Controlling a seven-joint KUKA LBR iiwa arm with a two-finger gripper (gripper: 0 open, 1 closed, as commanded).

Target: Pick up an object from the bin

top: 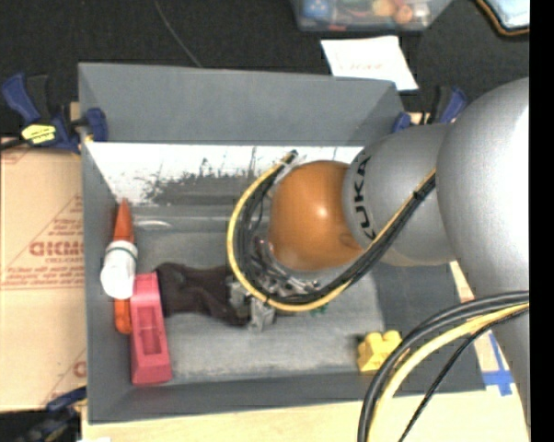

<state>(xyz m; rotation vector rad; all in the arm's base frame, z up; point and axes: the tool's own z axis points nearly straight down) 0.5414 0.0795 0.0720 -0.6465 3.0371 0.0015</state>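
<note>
Gripper (pixel 257 309) sits low in the bin (pixel 231 95), near mid-floor. The nearest thing is 1 dark brown cloth-like piece (pixel 190 290), lying left of the gripper in view. Its long axis runs left-right, from the pink block (pixel 150 331) to the gripper tip, where its right end meets or passes under the tip. We cannot tell whether the gripper is released or clenched. We judge that any grasp must take that right end. The yellow piece (pixel 378 350) lies well apart, to the right.

Dark brown cloth (pixel 190 289) (a sock, perhaps) lies crumpled on the bin (pixel 259 362) floor.
</note>
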